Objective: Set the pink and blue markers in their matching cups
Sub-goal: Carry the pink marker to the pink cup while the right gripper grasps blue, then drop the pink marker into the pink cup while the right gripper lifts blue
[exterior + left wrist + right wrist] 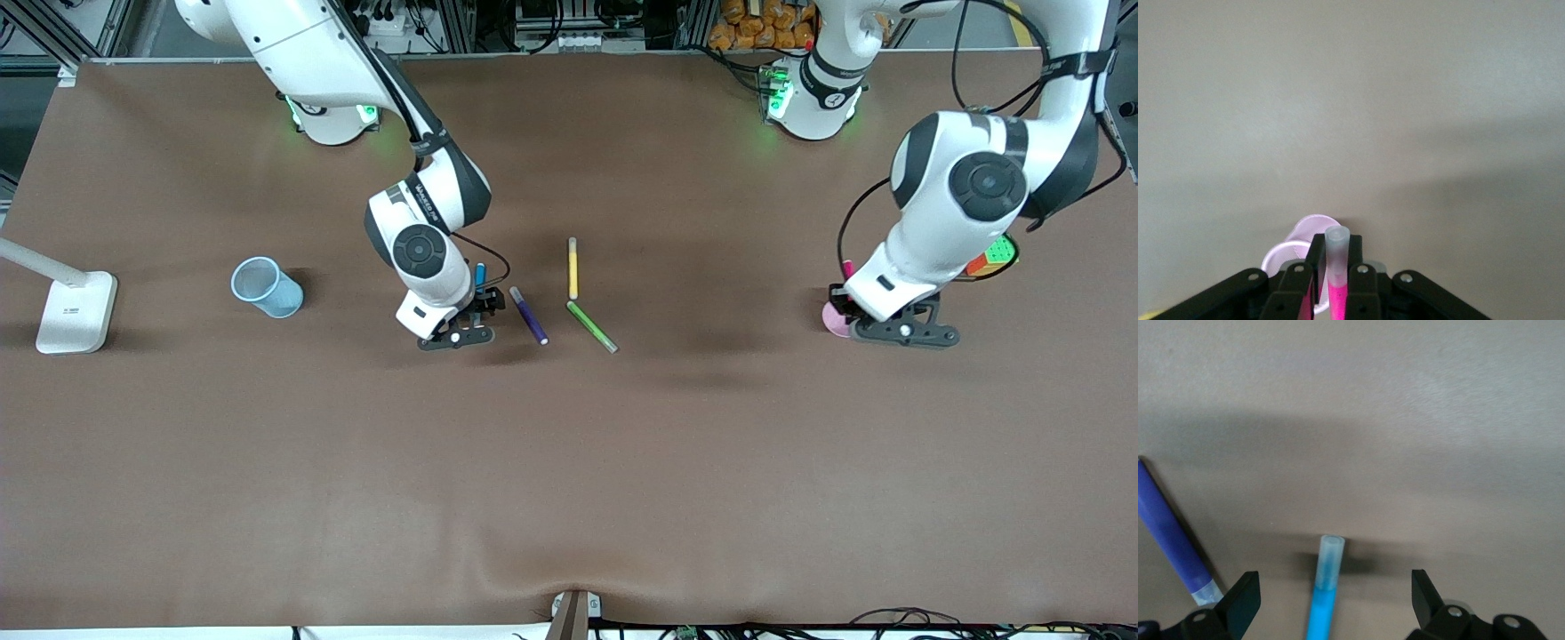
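My left gripper (845, 300) is shut on the pink marker (1336, 270), pale end pointing away from the wrist. It holds the marker over the light pink cup (834, 320), whose rim shows just under the fingers in the left wrist view (1290, 252). The marker's pink end sticks up above the gripper (847, 267). My right gripper (476, 311) is open and low around the blue marker (1325, 587), which sits between the two fingers (1241, 600) without touching them. Part of the blue marker shows in the front view (480, 277). The light blue cup (267, 286) stands toward the right arm's end of the table.
A purple pen (529, 316) lies right beside the right gripper, also in the right wrist view (1168, 527). A yellow pen (573, 268) and a green pen (592, 326) lie mid-table. A white lamp base (76, 311) and a colourful cube (996, 256) sit at the table's ends.
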You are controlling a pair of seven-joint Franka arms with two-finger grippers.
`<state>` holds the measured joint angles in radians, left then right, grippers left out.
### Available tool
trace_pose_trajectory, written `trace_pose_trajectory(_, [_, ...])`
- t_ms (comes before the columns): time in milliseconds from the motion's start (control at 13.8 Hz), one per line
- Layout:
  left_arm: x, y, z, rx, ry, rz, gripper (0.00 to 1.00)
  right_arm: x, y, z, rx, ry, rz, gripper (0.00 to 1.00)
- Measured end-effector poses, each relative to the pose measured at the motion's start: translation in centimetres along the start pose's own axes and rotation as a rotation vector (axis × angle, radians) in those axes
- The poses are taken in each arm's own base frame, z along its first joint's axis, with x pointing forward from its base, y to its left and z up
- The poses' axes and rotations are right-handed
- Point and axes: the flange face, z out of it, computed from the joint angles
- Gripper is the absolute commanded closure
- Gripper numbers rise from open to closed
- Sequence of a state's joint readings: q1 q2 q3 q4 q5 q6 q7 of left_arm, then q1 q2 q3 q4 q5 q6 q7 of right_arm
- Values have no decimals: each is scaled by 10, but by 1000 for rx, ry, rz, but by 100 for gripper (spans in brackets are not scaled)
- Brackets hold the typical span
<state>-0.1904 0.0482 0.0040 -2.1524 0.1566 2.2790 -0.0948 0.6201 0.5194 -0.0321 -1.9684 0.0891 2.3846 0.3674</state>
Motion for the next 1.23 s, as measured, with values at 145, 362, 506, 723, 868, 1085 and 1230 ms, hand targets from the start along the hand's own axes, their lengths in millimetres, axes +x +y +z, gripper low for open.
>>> trace_pose_trajectory(145, [-25, -6, 7, 26, 57, 29, 100, -2, -1, 11, -7, -13, -3, 0])
trace_pose_trajectory(362, [-53, -30, 16, 58, 157, 92, 100, -3, -2, 18, -13, -24, -5, 0])
trace_pose_trajectory(506, [-60, -42, 24, 58, 198, 119, 100, -6, -6, 21, -16, -27, -13, 0])
trace_pose_trajectory(723, [-70, -35, 42, 41, 240, 133, 100, -7, -7, 24, -19, -33, -16, 0])
trace_pose_trajectory(868, [-73, -34, 55, 32, 252, 133, 100, -8, -7, 25, -20, -35, -16, 22])
trace_pose_trajectory(1085, [-73, -37, 65, 27, 260, 126, 100, -10, -7, 28, -24, -48, -16, 100])
trace_pose_trajectory(1230, [-71, -36, 71, 22, 269, 129, 76, -11, -8, 24, -26, -56, -17, 100])
